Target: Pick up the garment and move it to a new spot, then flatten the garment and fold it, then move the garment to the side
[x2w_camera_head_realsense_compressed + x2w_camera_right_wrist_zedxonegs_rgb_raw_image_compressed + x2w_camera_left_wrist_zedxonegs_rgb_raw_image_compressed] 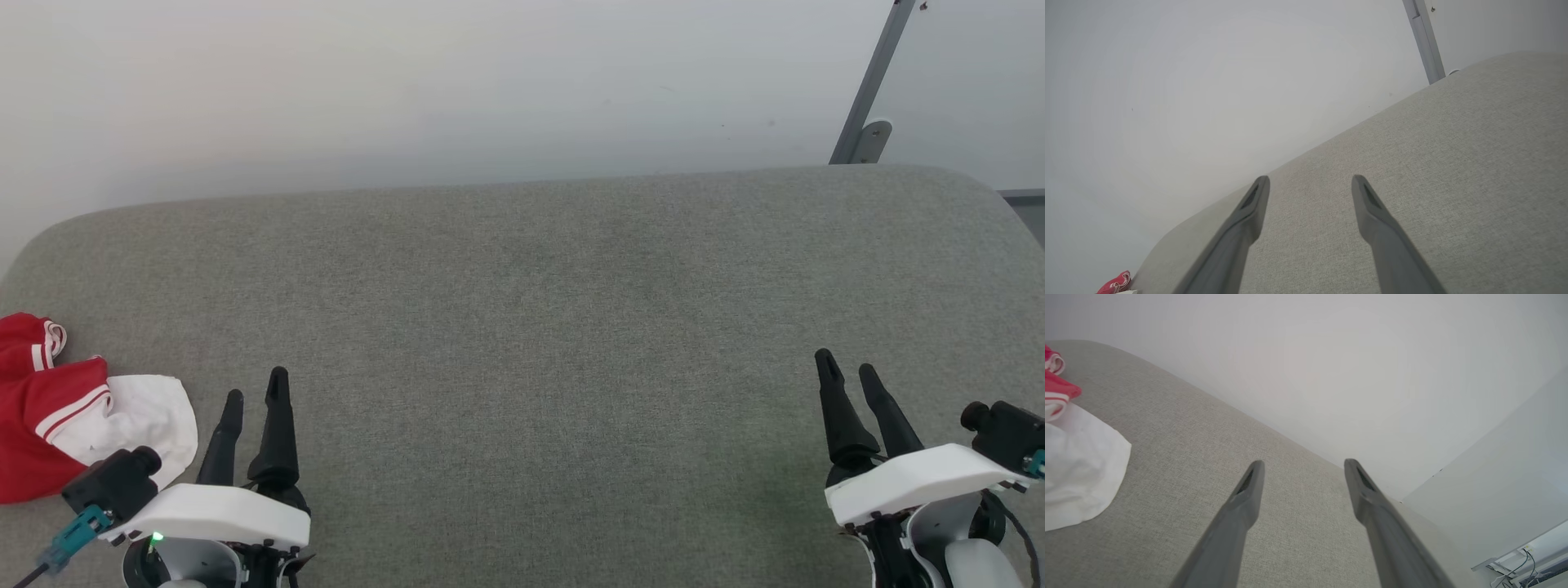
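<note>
**A:** Where is the bright red cloth garment (77, 408) with the white lining and thin double white stripes?

**B:** It lies crumpled at the left end of the grey fabric-covered tabletop (522, 327), running off the left edge of the head view. A white flap spreads toward the middle, and red folds with striped trim bunch up beside it.

**A:** And the left tool (256, 385)?

**B:** Just beside the garment, on its right, and not touching it. Its two long dark fingers stand wide apart with nothing between them. From its own wrist camera the left tool (1304, 463) shows bare grey fabric in the gap, and the garment (1077, 465) lies off to one side. The fingertips do not touch the fabric.

**A:** The right tool (846, 363)?

**B:** Well apart from the garment, over the opposite end of the tabletop. It is also spread wide and holds nothing. In its wrist view the right tool (1311, 178) frames plain grey fabric, and the garment (1114, 282) is a small red scrap in the bottom corner.

**A:** What is behind?

**B:** A plain pale wall (408, 82) and a slanted grey metal post (873, 82) near the far right corner.
</note>
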